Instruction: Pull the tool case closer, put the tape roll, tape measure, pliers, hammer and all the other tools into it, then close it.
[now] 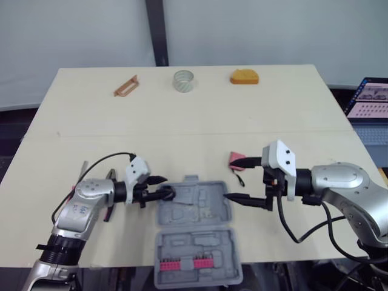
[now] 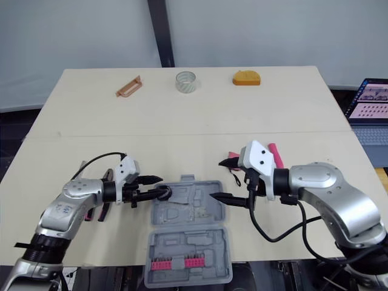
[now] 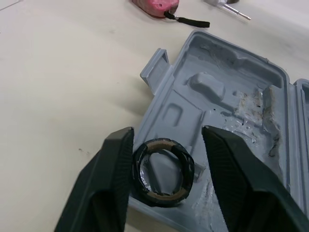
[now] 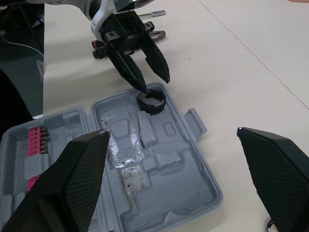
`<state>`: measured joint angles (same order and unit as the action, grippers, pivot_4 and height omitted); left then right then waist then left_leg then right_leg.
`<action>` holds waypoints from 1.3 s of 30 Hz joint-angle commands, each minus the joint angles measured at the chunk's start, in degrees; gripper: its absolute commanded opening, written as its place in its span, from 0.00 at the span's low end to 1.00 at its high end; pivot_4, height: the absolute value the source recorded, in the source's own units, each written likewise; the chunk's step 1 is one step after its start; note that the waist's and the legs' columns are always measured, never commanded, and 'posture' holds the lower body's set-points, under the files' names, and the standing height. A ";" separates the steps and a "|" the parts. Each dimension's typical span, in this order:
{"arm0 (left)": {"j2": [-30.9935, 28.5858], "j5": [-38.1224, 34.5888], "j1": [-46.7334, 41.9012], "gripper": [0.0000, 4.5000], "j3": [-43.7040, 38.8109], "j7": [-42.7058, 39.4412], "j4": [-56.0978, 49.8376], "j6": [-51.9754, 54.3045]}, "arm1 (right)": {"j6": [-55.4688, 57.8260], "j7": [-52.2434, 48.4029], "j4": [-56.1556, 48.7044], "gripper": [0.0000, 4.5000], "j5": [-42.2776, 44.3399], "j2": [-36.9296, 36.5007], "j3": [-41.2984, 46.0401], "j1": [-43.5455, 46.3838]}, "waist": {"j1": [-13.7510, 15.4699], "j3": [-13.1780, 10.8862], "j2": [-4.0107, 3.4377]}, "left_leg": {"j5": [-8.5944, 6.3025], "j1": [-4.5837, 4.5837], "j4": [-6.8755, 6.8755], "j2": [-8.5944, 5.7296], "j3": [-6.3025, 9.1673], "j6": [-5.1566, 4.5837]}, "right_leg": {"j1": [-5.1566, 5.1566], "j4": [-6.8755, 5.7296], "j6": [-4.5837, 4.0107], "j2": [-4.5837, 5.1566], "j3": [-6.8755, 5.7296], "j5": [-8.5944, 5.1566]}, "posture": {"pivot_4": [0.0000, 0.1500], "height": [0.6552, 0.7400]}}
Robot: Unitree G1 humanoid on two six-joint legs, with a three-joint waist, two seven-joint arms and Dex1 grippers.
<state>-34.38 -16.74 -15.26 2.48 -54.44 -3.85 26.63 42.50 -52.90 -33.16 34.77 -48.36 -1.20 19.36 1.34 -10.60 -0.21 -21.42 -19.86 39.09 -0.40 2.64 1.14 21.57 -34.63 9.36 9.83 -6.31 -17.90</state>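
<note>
The grey tool case (image 1: 206, 212) lies open at the table's front middle, with pink bits in the half nearest me. A black tape roll (image 1: 168, 194) rests in the left corner of its far half. My left gripper (image 1: 165, 188) is part open just above the roll (image 3: 163, 171), not touching it. My right gripper (image 1: 245, 180) stands wide open just right of the case (image 4: 159, 193), with nothing between its fingers. Behind it lies a pink tape measure (image 1: 235, 160). Pliers (image 1: 111, 209) lie partly hidden under my left arm.
At the table's far edge stand a clear tape roll (image 1: 183, 80), an orange object (image 1: 244, 76) and a brown flat tool (image 1: 125, 86). A pink handle (image 2: 276, 154) shows behind my right wrist. A laptop (image 1: 370, 100) sits off the table's right side.
</note>
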 commanded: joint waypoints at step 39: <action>1.35 5.34 3.32 0.38 3.90 2.67 4.78 -11.25 | -1.24 -1.04 -0.23 1.00 0.79 -0.10 0.47 0.51 | 0.02 0.00 0.00 | 0.00 0.00 0.00 0.00 0.00 0.00 | 0.00 0.01 0.00 0.00 0.00 0.00 | 1.00 1.00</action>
<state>-32.55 -12.43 -12.09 5.90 -51.48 0.99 16.39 42.38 -53.12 -32.35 34.76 -48.37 -1.70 19.60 1.36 -10.60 -0.21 -21.43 -19.86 39.09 -0.41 2.64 1.15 21.56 -34.62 9.36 9.83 -6.32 -17.90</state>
